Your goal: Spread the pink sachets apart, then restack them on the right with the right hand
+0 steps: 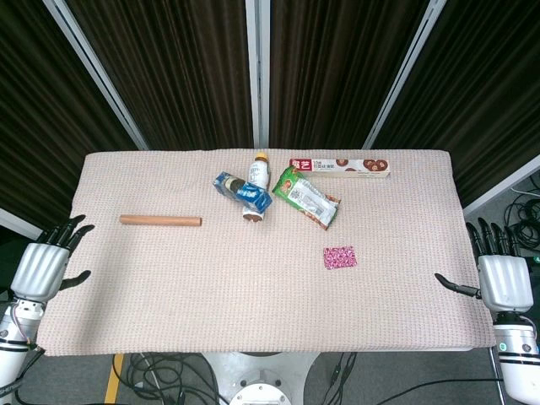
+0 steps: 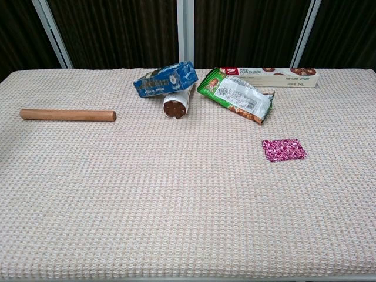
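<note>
Your pink sachets lie right of the green packet, probably thin, light, slippery; pinch an edge. Both hands, left hand and right hand, are spread, empty.

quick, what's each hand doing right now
Left hand: open, holding nothing, at the table's left edge.
Right hand: open, holding nothing, at the right edge.

pink sachets flat on table, apart from green packet, wooden rod
</note>
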Motion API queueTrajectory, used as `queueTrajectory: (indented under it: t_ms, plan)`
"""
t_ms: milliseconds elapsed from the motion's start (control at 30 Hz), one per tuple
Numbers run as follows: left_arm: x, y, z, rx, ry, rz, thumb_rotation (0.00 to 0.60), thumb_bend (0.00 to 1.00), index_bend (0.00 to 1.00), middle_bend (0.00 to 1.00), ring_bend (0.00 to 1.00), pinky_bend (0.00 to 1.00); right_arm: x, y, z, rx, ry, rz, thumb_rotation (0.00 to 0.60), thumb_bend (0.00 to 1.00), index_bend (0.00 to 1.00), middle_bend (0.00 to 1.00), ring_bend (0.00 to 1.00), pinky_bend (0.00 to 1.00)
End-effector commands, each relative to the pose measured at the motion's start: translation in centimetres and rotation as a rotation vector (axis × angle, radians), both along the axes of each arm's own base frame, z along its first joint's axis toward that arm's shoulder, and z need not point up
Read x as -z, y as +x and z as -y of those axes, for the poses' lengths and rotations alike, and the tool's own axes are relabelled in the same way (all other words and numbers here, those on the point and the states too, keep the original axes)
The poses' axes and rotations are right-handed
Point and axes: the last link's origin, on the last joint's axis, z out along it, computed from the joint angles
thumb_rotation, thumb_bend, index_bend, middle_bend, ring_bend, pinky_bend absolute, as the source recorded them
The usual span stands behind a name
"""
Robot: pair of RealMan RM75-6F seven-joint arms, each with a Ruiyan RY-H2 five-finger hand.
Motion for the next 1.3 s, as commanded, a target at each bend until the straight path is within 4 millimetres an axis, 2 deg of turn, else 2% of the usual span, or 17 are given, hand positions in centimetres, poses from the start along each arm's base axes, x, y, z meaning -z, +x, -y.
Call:
queueTrajectory:
  t_ms: [33, 400, 467, 533, 633, 900, 1033, 1100, 1200, 1233, 1300]
  plan:
    - [0.3, 0.0, -0.1, 0.002, -0.005, -0.001, 0.6, 0.05, 0.25, 0.22, 0.19, 0.29, -0.1, 0.0, 0.1, 0.002, -0.003, 0.002, 0.162, 0.0, 0.0, 0.02, 0.0, 0.0]
    - [0.5, 0.2, -0.2, 0.009, -0.021, 0.016, 0.6, 0.04, 0.25, 0.22, 0.19, 0.29, 0.3, 0.4, 0.4, -0.014, 0.018, 0.016, 0.168, 0.0, 0.0, 0.03, 0.0, 0.0]
    - [0.5, 0.2, -0.1, 0.002, -0.028, 0.028, 0.6, 0.07, 0.25, 0.22, 0.19, 0.29, 0.4, 0.6, 0.5, -0.021, 0.018, 0.02, 0.165, 0.0, 0.0, 0.03, 0.0, 0.0]
    - [0.5, 0.1, 0.0, -0.004, -0.038, 0.037, 0.6, 0.13, 0.25, 0.22, 0.19, 0.29, 0.5, 0.8, 0.6, -0.028, 0.018, 0.015, 0.188, 0.0, 0.0, 0.03, 0.0, 0.0]
    - [0.6, 0.0, 0.1, -0.002, -0.041, 0.035, 0.6, 0.17, 0.25, 0.22, 0.19, 0.29, 0.9, 1.4, 0.8, -0.058, 0.027, 0.008, 0.254, 0.0, 0.0, 0.05, 0.0, 0.0]
    - [0.3, 0.1, 0.6, 0.008, -0.015, 0.042, 0.6, 0.13, 0.25, 0.22, 0.19, 0.29, 3.0, 4.1, 1.7, -0.141, 0.14, 0.037, 0.285, 0.0, 0.0, 0.13, 0.0, 0.0]
    - [0.2, 0.2, 0.7, 0.013, -0.007, 0.063, 0.6, 0.11, 0.25, 0.22, 0.19, 0.29, 4.8, 5.3, 1.9, -0.148, 0.216, 0.046, 0.316, 0.01, 0.0, 0.16, 0.0, 0.0]
    - [0.1, 0.3, 0.8, 0.021, -0.006, 0.073, 0.6, 0.1, 0.25, 0.22, 0.19, 0.29, 6.0, 5.7, 1.9, -0.137, 0.263, 0.066, 0.396, 0.11, 0.0, 0.19, 0.0, 0.0]
    - [-0.2, 0.4, 0.9, 0.03, 0.002, 0.085, 0.6, 0.1, 0.25, 0.22, 0.19, 0.29, 7.2, 6.3, 1.9, -0.129, 0.293, 0.092, 0.563, 0.37, 0.06, 0.25, 0.02, 0.02]
    - [-0.3, 0.4, 1.0, 0.031, 0.004, 0.088, 0.6, 0.09, 0.25, 0.22, 0.19, 0.29, 7.6, 6.5, 1.9, -0.129, 0.299, 0.104, 0.593, 0.47, 0.13, 0.29, 0.07, 0.08]
    - [-0.6, 0.3, 1.0, 0.029, 0.01, 0.093, 0.6, 0.09, 0.25, 0.22, 0.19, 0.29, 8.2, 6.8, 2.1, -0.13, 0.324, 0.124, 0.6, 0.54, 0.22, 0.33, 0.17, 0.24]
